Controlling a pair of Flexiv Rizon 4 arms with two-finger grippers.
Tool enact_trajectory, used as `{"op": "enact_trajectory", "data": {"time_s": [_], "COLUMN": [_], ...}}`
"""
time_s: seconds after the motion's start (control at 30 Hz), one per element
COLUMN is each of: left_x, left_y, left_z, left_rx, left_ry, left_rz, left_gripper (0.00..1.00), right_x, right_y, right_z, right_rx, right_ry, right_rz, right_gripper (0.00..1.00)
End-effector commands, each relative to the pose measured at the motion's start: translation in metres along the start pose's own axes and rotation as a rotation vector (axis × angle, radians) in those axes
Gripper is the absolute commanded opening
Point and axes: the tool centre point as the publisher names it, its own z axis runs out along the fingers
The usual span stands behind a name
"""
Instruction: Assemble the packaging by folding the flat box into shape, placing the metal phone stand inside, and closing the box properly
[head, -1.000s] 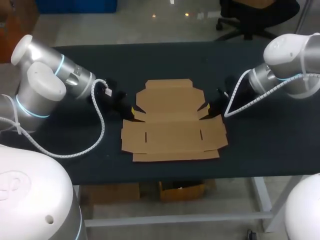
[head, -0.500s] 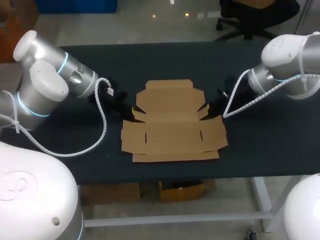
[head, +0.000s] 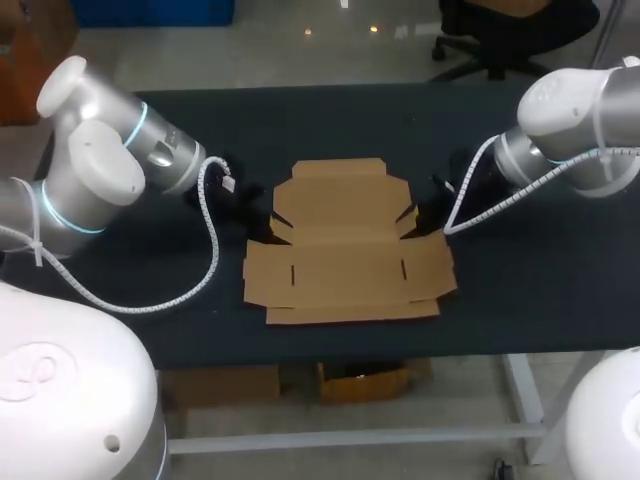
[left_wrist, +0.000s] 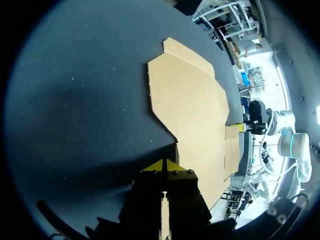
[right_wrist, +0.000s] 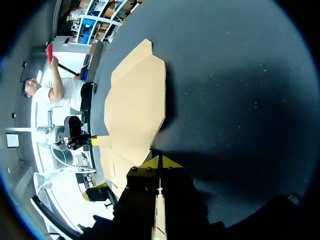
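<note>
A flat, unfolded brown cardboard box (head: 345, 245) lies on the middle of the black table (head: 540, 290). My left gripper (head: 258, 216) sits low at the box's left edge, by the notch between two flaps. In the left wrist view its yellow tips (left_wrist: 165, 165) are pressed together with nothing between them, just at the cardboard (left_wrist: 192, 100) corner. My right gripper (head: 412, 218) is at the box's right edge. Its tips (right_wrist: 160, 161) are likewise shut and empty, against the edge of the cardboard (right_wrist: 135, 100). No metal phone stand shows in any view.
White cables loop from both arms over the table, the left cable (head: 205, 265) lying close to the box's left side. Bare black tabletop surrounds the box, with the near table edge (head: 350, 350) just in front of it.
My left arm's elbow has shifted a little right, and its gripper moved slightly in toward the box edge. The right arm and the box have hardly moved.
</note>
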Motion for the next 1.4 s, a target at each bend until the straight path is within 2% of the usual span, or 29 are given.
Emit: {"op": "enact_trajectory", "data": {"time_s": [0.03, 0.73, 1.4], "left_x": [0.007, 0.022, 0.026], "left_y": [0.003, 0.008, 0.011], "left_z": [-0.001, 0.007, 0.015], "left_rx": [0.008, 0.045, 0.051], "left_ry": [-0.029, -0.134, -0.173], "left_rz": [0.001, 0.015, 0.015], "left_gripper": [0.0, 0.0, 0.0], "right_x": [0.009, 0.018, 0.016], "right_y": [-0.003, -0.009, -0.012], "right_z": [-0.001, 0.002, 0.006], "right_rx": [-0.012, -0.042, -0.049], "right_ry": [-0.034, -0.142, -0.175], "right_rz": [0.003, 0.013, 0.02], "right_gripper": [0.0, 0.0, 0.0]}}
